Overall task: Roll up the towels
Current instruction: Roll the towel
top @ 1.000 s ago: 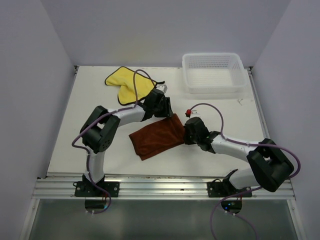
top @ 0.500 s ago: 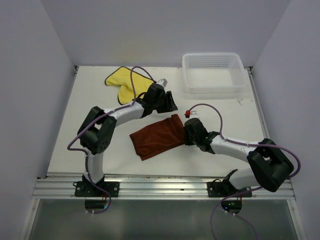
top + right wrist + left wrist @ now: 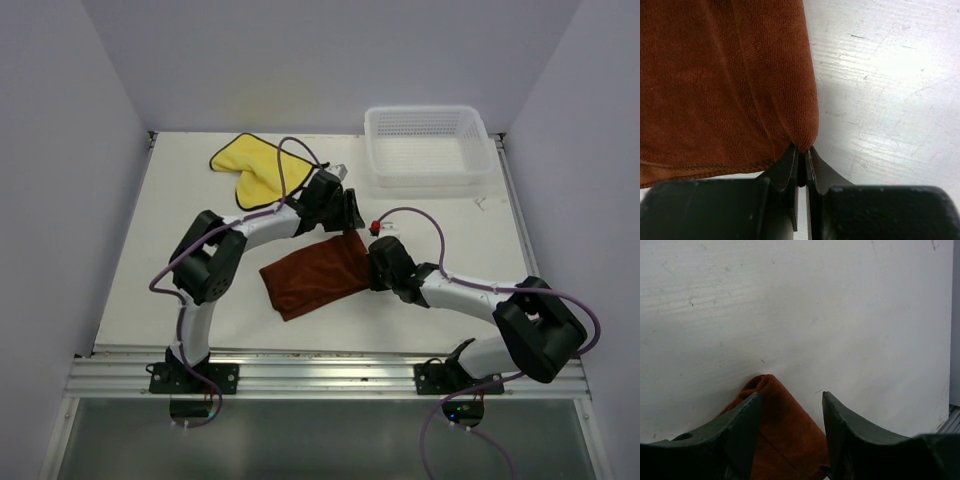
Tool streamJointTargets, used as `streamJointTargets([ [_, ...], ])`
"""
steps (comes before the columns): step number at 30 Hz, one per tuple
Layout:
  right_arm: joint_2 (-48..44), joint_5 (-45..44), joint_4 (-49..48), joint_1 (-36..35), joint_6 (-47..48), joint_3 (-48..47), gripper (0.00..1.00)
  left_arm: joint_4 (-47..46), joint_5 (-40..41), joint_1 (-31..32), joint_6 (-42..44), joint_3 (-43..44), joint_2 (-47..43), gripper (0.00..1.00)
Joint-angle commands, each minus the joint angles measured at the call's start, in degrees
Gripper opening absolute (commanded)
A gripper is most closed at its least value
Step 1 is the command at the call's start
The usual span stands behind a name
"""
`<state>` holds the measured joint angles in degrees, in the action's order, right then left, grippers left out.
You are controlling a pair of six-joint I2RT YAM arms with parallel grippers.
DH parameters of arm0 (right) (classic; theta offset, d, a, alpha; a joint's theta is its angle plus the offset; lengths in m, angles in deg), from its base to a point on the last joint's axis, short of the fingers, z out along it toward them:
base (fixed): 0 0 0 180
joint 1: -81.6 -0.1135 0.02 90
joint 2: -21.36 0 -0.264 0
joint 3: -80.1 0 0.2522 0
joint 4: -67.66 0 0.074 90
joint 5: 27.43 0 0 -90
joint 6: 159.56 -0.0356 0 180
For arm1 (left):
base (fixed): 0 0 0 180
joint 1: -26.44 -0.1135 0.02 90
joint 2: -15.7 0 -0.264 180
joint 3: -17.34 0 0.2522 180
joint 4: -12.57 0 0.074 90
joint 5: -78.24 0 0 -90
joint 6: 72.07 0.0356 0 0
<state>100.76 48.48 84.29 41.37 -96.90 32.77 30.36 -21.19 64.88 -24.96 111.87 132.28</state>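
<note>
The rust-brown towel (image 3: 312, 275) lies partly folded at mid-table. My right gripper (image 3: 374, 264) is shut on its right corner; in the right wrist view the cloth (image 3: 725, 80) bunches into the closed jaws of that gripper (image 3: 801, 151). My left gripper (image 3: 345, 212) hovers just over the towel's far corner with its jaws open. In the left wrist view the rolled corner (image 3: 782, 425) sits between the fingers of that gripper (image 3: 791, 396), nearer the left one, with a gap to the right one. The yellow towel (image 3: 255, 165) lies crumpled at the back left, partly behind the left arm's cable.
A white mesh basket (image 3: 430, 178) stands at the back right. White walls close in the table on three sides. A metal rail (image 3: 320, 368) runs along the near edge by the arm bases.
My left gripper has shifted right along the brown towel's far edge to its far corner. The right gripper and the towel have stayed put.
</note>
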Motion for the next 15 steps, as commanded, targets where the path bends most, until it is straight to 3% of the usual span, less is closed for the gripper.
streamJointTargets([
  [1,-0.2,-2.1,0.4,-0.2,0.6,-2.0,0.0,4.3,2.0,0.3,0.8,3.3,2.4,0.56],
  [15,0.1,-2.4,0.5,-0.7,1.4,-2.3,0.0,9.5,6.9,1.0,3.6,6.5,7.0,0.5],
])
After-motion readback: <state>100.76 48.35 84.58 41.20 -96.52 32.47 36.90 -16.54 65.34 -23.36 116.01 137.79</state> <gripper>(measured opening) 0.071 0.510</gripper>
